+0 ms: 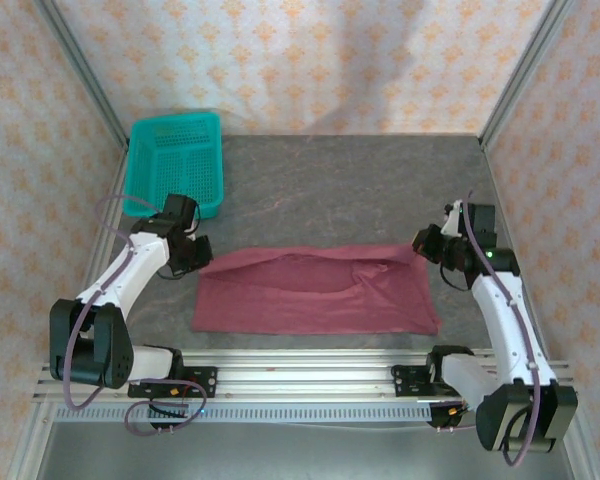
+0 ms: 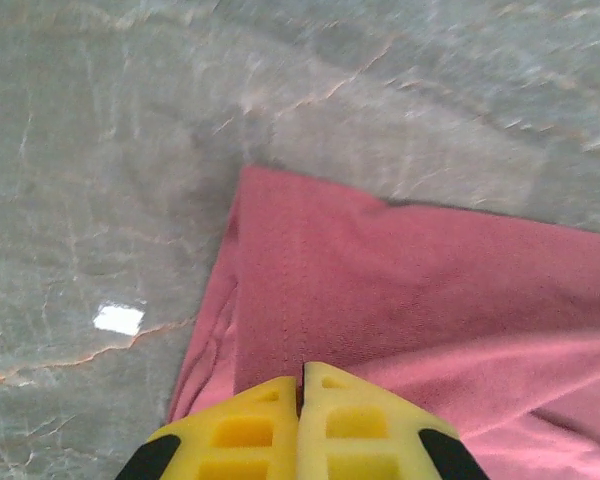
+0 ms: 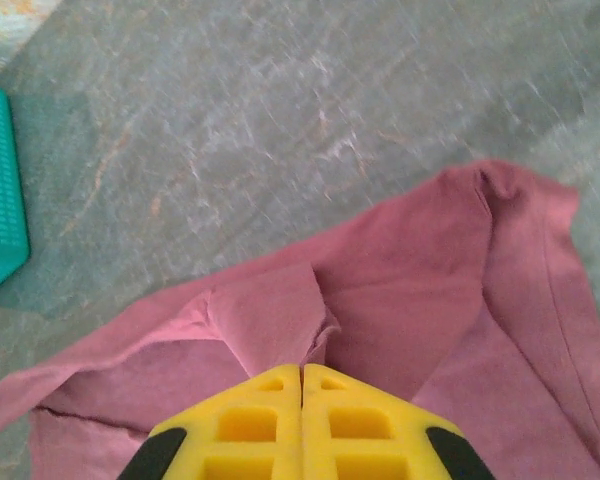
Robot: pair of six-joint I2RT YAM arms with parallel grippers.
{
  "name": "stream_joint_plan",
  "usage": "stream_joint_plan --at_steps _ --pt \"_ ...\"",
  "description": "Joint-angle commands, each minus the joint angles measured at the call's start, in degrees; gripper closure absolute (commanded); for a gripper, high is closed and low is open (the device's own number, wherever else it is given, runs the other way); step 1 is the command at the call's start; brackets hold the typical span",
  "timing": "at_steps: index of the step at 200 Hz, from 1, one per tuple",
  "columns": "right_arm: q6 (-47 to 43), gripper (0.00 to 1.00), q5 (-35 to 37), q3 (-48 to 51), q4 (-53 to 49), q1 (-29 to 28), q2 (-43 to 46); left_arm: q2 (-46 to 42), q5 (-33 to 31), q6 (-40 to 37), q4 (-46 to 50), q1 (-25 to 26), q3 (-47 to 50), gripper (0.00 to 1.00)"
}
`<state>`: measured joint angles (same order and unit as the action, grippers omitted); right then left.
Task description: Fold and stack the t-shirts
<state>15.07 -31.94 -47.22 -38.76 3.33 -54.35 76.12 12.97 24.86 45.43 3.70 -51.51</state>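
The space is enclosed by pale walls [image 1: 310, 60] printed with orange floral motifs and framed by aluminium posts [image 1: 80, 70]. A grey marbled tabletop [image 1: 380, 190] is bordered in front by a metal rail [image 1: 300, 362].

The maroon t-shirt [image 1: 315, 300] is plain dark red cloth, spread as a wide, low band on the grey bench [image 1: 380, 180] in the lower middle of the top view, its long side running left to right. Its upper edge is doubled over, leaving a curved fold and wrinkles across the upper right part, while the lower edge lies flat. In the left wrist view a stitched corner lies flat at frame centre; in the right wrist view the cloth bunches into a pucker at bottom centre.
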Motion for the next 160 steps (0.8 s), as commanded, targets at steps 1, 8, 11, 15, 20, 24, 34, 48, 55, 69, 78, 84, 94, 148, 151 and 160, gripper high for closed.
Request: stream_joint_plan --at_steps 1,8,11,15,20,24,34,48,55,69,78,84,94,148,151,160 --pt "1.5 1.00 3.5 1.6 -4.1 0.3 2.4 -1.9 -4.9 2.0 0.3 -0.4 2.4 1.00" --pt "1.3 1.00 3.8 2.0 -5.0 0.3 2.8 -1.9 -6.1 2.0 0.6 -0.4 3.0 1.00" --pt "1.4 1.00 4.0 2.2 -5.3 0.3 3.0 -2.0 -6.6 1.9 0.8 -0.5 3.2 1.00" --pt "1.3 1.00 4.5 2.3 -5.7 0.3 3.2 -1.9 -7.3 1.9 0.9 -0.5 3.5 1.00" --pt "1.5 1.00 5.1 2.5 -6.0 0.2 3.5 -1.9 -7.9 1.9 1.1 -0.5 3.8 1.00" --pt "1.5 1.00 5.5 2.6 -5.9 0.3 3.6 -1.7 -8.2 1.9 1.2 -0.6 4.1 1.00" --pt "2.1 1.00 6.0 2.7 -5.7 0.3 3.7 -1.4 -8.4 1.9 1.1 -0.8 4.6 1.00" --pt "2.8 1.00 6.7 2.4 -6.8 0.3 2.7 -1.0 -8.3 2.2 0.5 -0.7 5.4 1.00" --pt "3.2 1.00 6.3 2.4 -6.9 0.3 2.3 -1.0 -8.4 2.3 0.2 -0.7 5.8 1.00" --pt "4.8 1.00 6.5 2.6 -7.4 0.3 2.1 -0.7 -8.5 2.6 -0.6 -0.7 6.7 1.00" --pt "5.9 1.00 6.2 3.3 -7.5 0.3 2.4 -0.6 -8.5 2.6 -0.8 -0.7 7.0 1.00" --pt "6.7 1.00 5.7 4.0 -7.4 0.3 2.7 -0.5 -8.7 2.6 -0.9 -0.7 7.3 1.00" --pt "8.5 1.00 5.8 5.3 -7.2 0.3 3.5 -0.5 -9.3 2.6 -1.1 -0.7 7.8 1.00" --pt "14.7 1.00 9.6 10.2 -7.6 0.0 8.7 0.3 -12.6 3.9 -0.7 -0.7 8.3 1.00" --pt "15.1 1.00 9.6 10.4 -7.7 0.0 8.7 0.3 -12.6 4.0 -0.8 -0.7 8.3 1.00" --pt "15.9 1.00 10.8 10.8 -8.4 0.0 8.6 0.0 -12.9 4.9 -0.7 -0.7 8.5 0.95"
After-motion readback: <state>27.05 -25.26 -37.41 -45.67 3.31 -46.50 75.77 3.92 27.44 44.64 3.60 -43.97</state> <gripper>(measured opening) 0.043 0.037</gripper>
